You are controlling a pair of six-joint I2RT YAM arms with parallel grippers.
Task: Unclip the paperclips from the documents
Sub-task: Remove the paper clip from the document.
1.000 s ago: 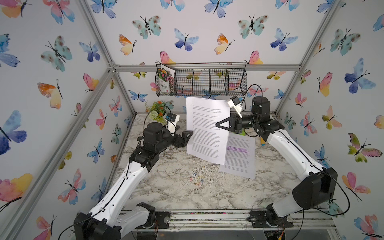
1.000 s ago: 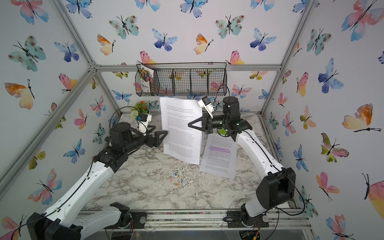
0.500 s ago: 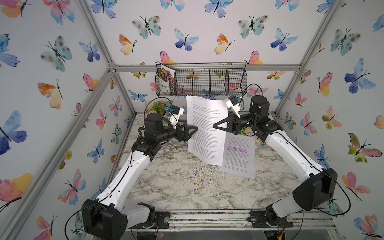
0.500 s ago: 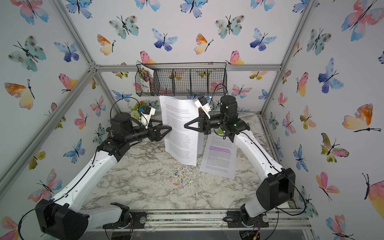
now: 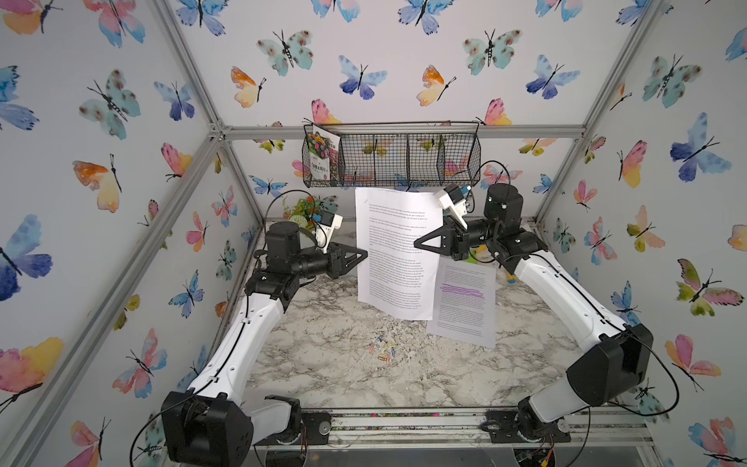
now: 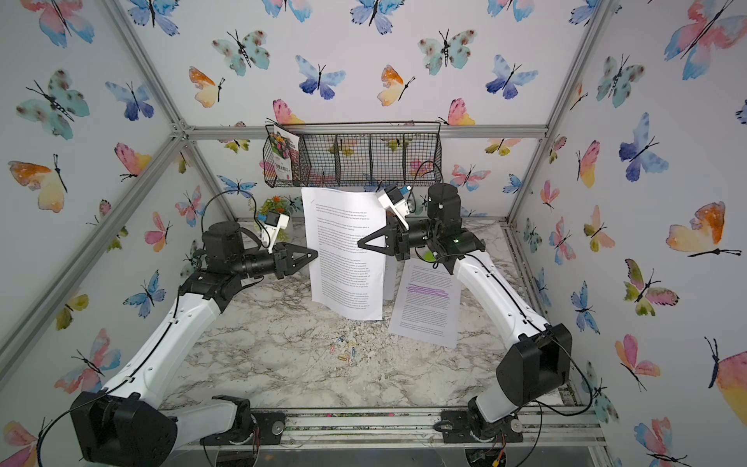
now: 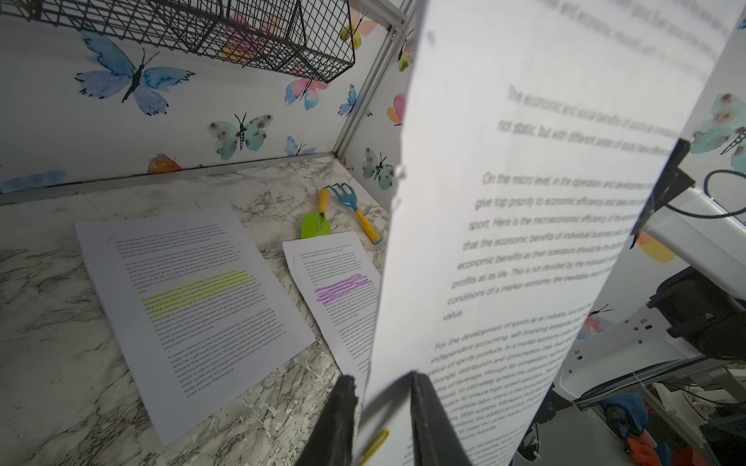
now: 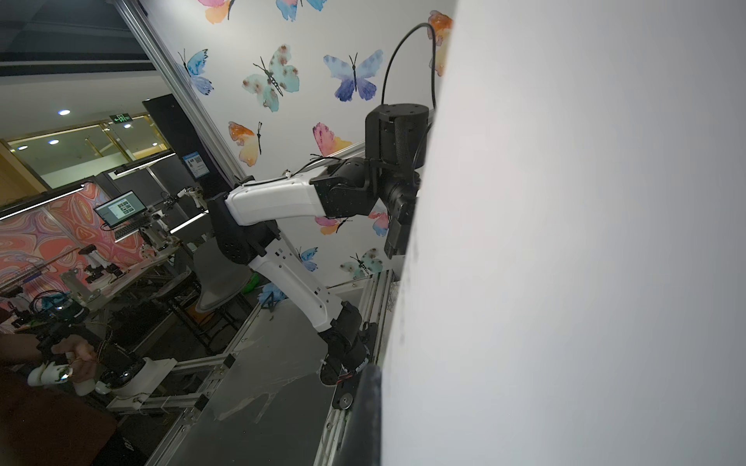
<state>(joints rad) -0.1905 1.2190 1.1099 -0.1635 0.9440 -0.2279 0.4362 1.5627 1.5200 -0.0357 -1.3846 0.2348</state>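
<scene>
One unhighlighted document [image 5: 398, 258] hangs upright, the right gripper [image 5: 418, 244] clamped on one side edge. At the opposite edge the left gripper [image 7: 381, 379] straddles a yellow paperclip [image 7: 375, 444]; I cannot tell whether it pinches. Below both, loose paperclips [image 5: 384, 349], a yellow-highlighted document [image 7: 193, 306] and a purple-highlighted document [image 5: 463, 303] lie on the marble table [image 5: 323, 364], within butterfly-papered walls [image 5: 121, 161].

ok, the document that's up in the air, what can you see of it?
The raised document is white paper with dense black text and no visible highlighting. It stands roughly upright over the marble table, its lower end slightly curled. The right hand is shut on one side edge. At the opposite edge the left hand straddles the paper, fingers apart, around a yellow paperclip clipped there.
</scene>
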